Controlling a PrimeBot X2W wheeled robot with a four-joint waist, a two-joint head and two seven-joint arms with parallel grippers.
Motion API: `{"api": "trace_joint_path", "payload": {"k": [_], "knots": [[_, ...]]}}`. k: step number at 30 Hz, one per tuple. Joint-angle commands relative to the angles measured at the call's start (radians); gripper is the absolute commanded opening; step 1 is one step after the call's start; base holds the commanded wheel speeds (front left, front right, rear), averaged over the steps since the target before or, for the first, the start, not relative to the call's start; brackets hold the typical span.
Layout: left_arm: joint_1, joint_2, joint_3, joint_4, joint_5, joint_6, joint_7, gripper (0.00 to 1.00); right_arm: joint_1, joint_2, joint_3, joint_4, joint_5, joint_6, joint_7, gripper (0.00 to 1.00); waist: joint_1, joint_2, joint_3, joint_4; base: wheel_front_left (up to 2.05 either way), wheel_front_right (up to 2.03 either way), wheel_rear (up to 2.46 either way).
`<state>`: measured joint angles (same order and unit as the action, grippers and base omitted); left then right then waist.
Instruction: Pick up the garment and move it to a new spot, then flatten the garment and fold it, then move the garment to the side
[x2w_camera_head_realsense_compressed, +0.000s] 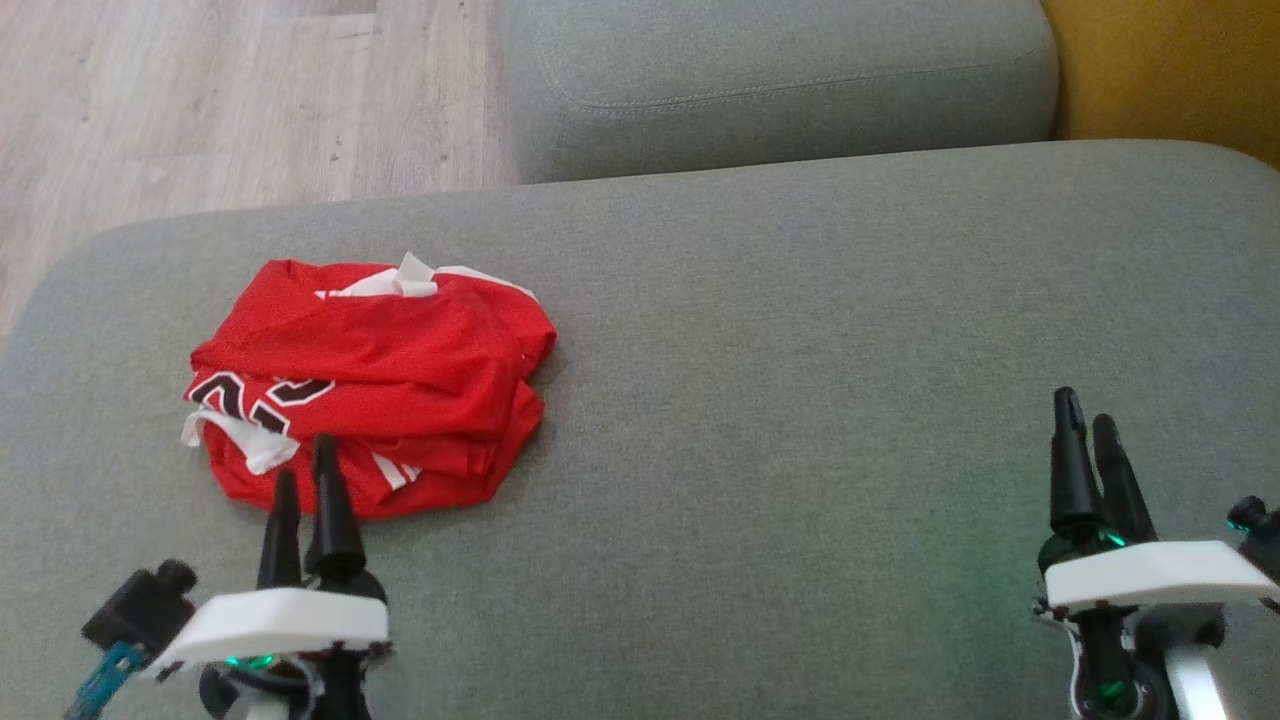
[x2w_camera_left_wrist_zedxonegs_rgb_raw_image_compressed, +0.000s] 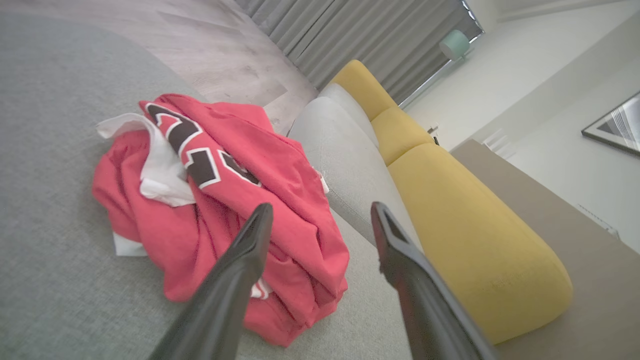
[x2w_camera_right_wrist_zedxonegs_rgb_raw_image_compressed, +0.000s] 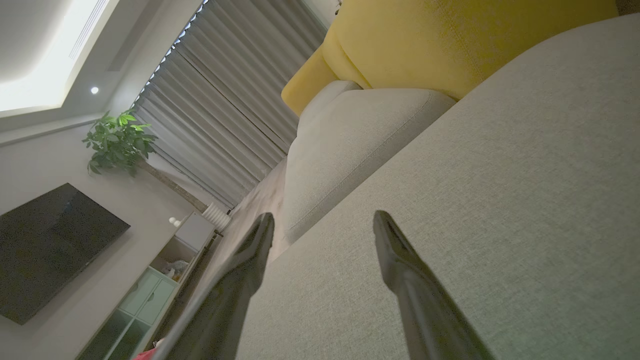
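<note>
1. The garment is a red jersey lying in a loose, bunched heap on the left part of the grey sofa seat. It is not flattened, and several layers overlap.
2. Handling, as I judge it: the fabric is thin, soft and light. It has no stiffness, so it will drape and trail when lifted. The weave looks smooth, so a shallow pinch may slip.
3. Grasp point, as I judge it: I take hold at the near edge of the heap, where the folds stack up. A deep pinch through one or two layers holds better than a grab at the white trim on the far side.
4. Writing: dark numerals with a white outline run across the near-left fold. The folds hide part of them. The first looks like a "2", and I cannot read the rest with certainty. I see no brand name and no readable label.
5. My left tool hangs just at the near edge of the garment with its jaws spread. It holds nothing.
6. My right tool stands well apart over bare sofa seat on the right. Its jaws are also spread, and it holds nothing.
7. Beyond the seat lies a second grey cushion, with a yellow cushion to its right and a pale wood floor to its left.
</note>
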<state>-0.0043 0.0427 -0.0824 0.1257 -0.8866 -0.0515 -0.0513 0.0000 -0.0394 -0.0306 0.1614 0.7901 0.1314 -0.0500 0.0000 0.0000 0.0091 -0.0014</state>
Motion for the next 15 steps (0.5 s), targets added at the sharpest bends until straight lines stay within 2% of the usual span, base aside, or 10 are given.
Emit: {"api": "trace_joint_path", "payload": {"k": [1,7,15], "knots": [[-0.054,0.009,0.013,-0.042,0.011,0.002,-0.010,1.00,-0.041,-0.007,0.013,-0.040,-0.016,0.000,-0.011,1.00,0.0000,0.0000,0.000,0.000,0.00,0.00,0.00],[-0.062,0.033,-0.048,-0.040,0.128,0.012,-0.028,1.00,-0.042,-0.007,0.038,-0.036,-0.119,0.000,-0.028,1.00,0.0000,0.0000,0.000,0.000,0.00,0.00,0.00],[-0.079,0.062,-0.116,-0.032,0.243,0.052,-0.051,1.00,-0.043,-0.008,0.058,-0.041,-0.239,0.000,-0.052,1.00,0.0000,0.0000,0.000,0.003,0.00,0.00,0.00]]}}
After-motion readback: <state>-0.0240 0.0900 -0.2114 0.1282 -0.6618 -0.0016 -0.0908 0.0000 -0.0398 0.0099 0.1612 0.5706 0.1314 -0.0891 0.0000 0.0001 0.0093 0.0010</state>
